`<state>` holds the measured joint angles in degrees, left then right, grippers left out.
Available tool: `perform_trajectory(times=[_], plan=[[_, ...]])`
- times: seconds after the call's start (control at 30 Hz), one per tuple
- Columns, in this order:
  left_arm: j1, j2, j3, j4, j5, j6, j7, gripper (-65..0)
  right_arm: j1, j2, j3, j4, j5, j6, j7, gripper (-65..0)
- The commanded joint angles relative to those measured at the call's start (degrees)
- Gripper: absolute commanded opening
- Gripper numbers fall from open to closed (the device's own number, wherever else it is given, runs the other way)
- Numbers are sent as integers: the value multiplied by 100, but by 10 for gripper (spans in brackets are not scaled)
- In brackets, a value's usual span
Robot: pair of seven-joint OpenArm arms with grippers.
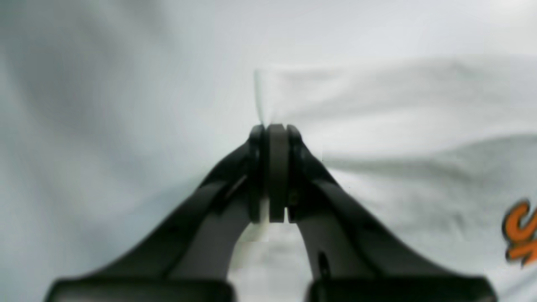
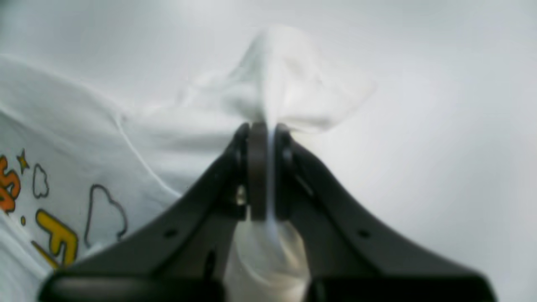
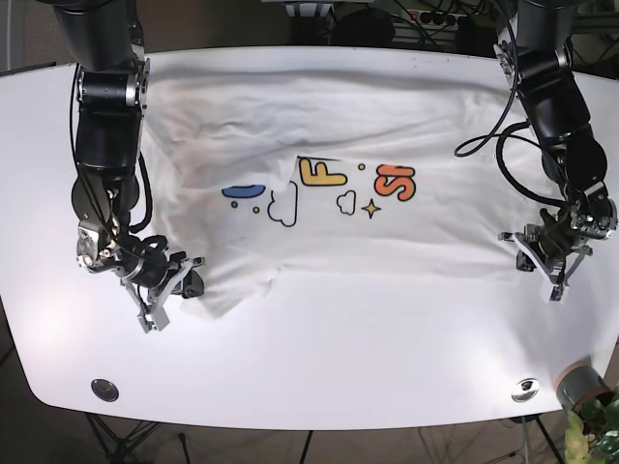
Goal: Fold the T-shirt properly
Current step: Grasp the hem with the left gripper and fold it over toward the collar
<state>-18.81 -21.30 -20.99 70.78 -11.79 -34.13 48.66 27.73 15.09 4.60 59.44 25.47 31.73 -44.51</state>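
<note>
The white T-shirt [image 3: 338,193] lies spread across the white bench [image 3: 338,358], printed side up, with coloured letters and cloud outlines near its middle.

Left pincer [image 1: 277,130] — clamped together on a thin edge of the T-shirt fabric; a sliver of cloth stands up just above the closed tips. In the base view this pincer [image 3: 544,253] sits at the shirt's edge on that view's right side, low over the bench.

Right pincer [image 2: 264,130] — clamped on a bunched fold of the T-shirt; gathered cloth puffs out beyond the tips and more of it shows between the finger arms behind them. In the base view this pincer [image 3: 179,280] holds the shirt's near corner on that view's left side, where the fabric is crumpled and drawn toward it.

The orange lettering [image 1: 520,233] appears at the right border of the left wrist view; yellow and orange print [image 2: 54,239] appears at the left of the right wrist view.
</note>
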Motion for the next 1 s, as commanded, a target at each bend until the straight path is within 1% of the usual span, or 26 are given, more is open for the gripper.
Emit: perform_trajectory(times=[0.0, 0.1, 0.13, 0.27, 0.37, 0.53, 0.63, 0.7, 0.83, 0.97], plan=[[-49, -81, -24, 495, -56, -2, 43, -650, 186, 122, 19, 399, 112, 41, -133, -628], [74, -72, -24, 821, -56, -11, 167, -650, -8, 157, 54, 882, 129, 41, -397, -629], [145, -72, -24, 952, -56, -11, 210, -650, -104, 157, 177, 1172, 129, 41, -520, -629], [426, -72, -33, 1278, -56, -11, 210, -650, -447, 148, 476, 1893, 121, 41, -916, -629], [637, -81, -50, 1418, -56, -11, 210, -650, -711, 148, 520, 2315, 129, 41, -1136, -629], [962, -81, -428, 1480, -56, -11, 210, -650, -1353, 130, 714, 3203, 129, 41, -1373, -629], [1147, -81, -569, 1480, -56, -20, 210, -650, -1713, -2, 881, 3581, 129, 41, -1531, -629], [1252, -81, -657, 1480, -56, -117, 210, -650, -1915, -54, 986, 3775, 129, 58, -1575, -629], [1463, -81, -912, 1489, -30, -574, 210, -650, -2337, -63, 1030, 4214, 129, 67, -1672, -629], [1665, -81, -938, 1489, -21, -587, 210, -650, -2751, -72, 1039, 4548, 129, 58, -1742, -629]])
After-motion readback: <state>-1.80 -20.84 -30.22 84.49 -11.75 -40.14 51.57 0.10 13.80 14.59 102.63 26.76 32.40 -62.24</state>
